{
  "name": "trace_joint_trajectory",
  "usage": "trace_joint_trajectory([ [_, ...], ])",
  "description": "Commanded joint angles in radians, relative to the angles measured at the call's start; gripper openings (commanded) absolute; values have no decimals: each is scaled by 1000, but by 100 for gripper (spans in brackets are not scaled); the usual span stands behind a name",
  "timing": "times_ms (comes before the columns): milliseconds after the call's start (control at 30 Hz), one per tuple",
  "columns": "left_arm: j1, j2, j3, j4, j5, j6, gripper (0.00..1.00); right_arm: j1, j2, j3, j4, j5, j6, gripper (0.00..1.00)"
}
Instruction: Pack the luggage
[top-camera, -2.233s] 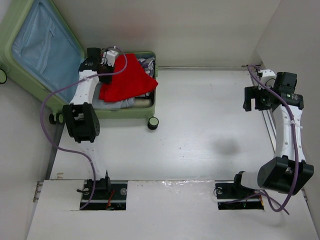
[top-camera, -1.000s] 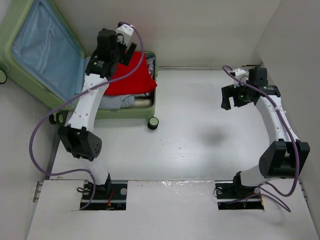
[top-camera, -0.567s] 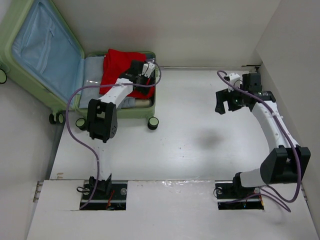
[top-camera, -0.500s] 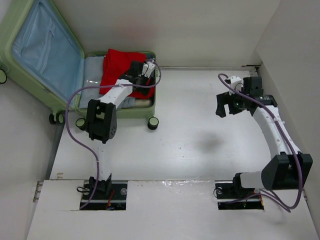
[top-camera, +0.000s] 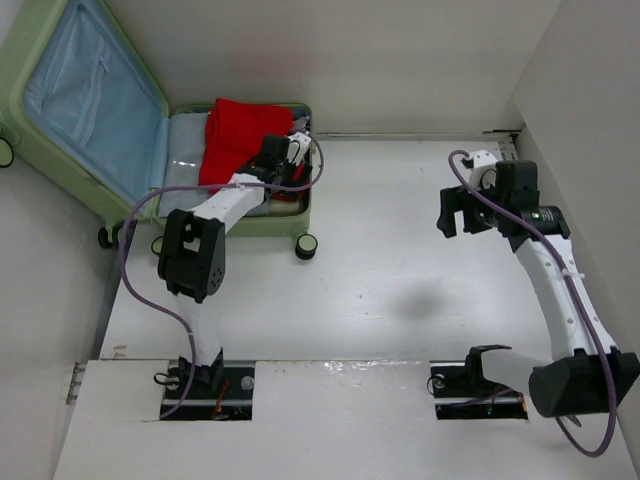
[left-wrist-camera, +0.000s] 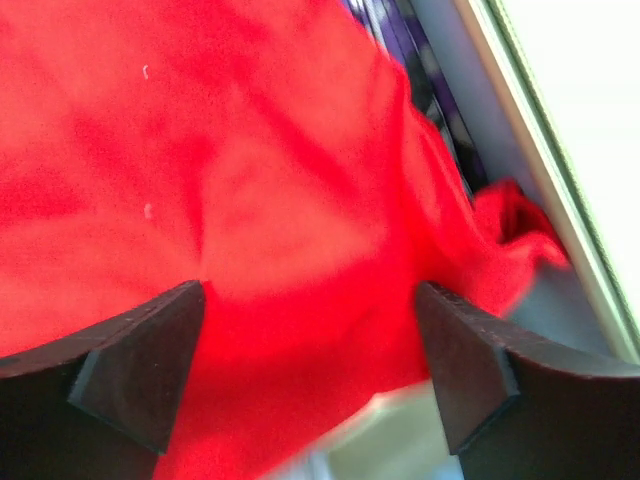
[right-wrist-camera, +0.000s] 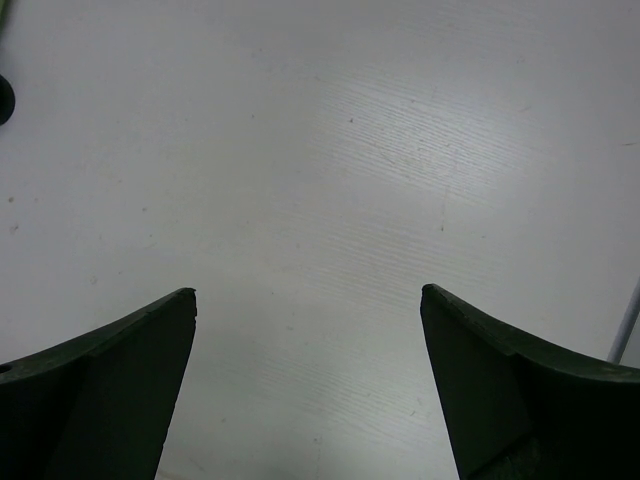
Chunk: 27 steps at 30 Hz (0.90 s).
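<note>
You have the luggage (top-camera: 250, 229) lying open at about 10 o'clock on the table (top-camera: 380, 290); its lid (top-camera: 80, 100) leans back toward 11 o'clock with the light blue lining facing up, so the base can be loaded from above.

In the base, 1 red garment (top-camera: 235, 135) lies on top, bunched toward the far wall; pale grey-blue clothes (top-camera: 185, 150) show under it on the 9 o'clock side; a dark striped piece (left-wrist-camera: 400, 40) peeks out by the rim at 3 o'clock.

Your left gripper (left-wrist-camera: 308, 295) hangs right over the red cloth near that rim, fingers spread wide with nothing pinched between them — whether the tips touch the fabric I cannot tell. That placement suits tucking the loose red edge inside the rim so the lid can close cleanly.

Your right gripper (right-wrist-camera: 308, 291) sits at about 3 o'clock, well apart from the case; its 2 fingers are spread over bare table and hold nothing — out of the left arm's way.

Packing looks nearly done; closing the lid seems the main step left.
</note>
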Motion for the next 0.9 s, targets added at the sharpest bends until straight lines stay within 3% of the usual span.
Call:
trace_joint_trajectory([
  [0,9,-132,119,-243,49,-91,86,111,67,115,6,87,41,97],
  [100,59,-206,231,-311,16,-148,98,244,183,240,58,138,66,97],
  [200,126,-269,368,-378,-17,-160,100,320,376,378,113,138,66,99],
  [300,171,-361,402,-388,-61,-108,100,369,624,640,136,111,66,99],
  [333,199,-382,402,-374,-92,-93,100,384,692,795,146,77,66,99],
  [500,315,-422,464,-298,-365,-34,100,427,1141,1269,187,6,130,99],
  [600,400,-401,539,-245,-500,21,100,436,1239,1317,314,-14,199,97],
  [733,479,-321,658,-179,-652,114,100,459,1298,1173,645,-14,318,95],
  [867,533,-220,695,-126,-725,231,100,479,1413,1254,646,-75,340,92],
])
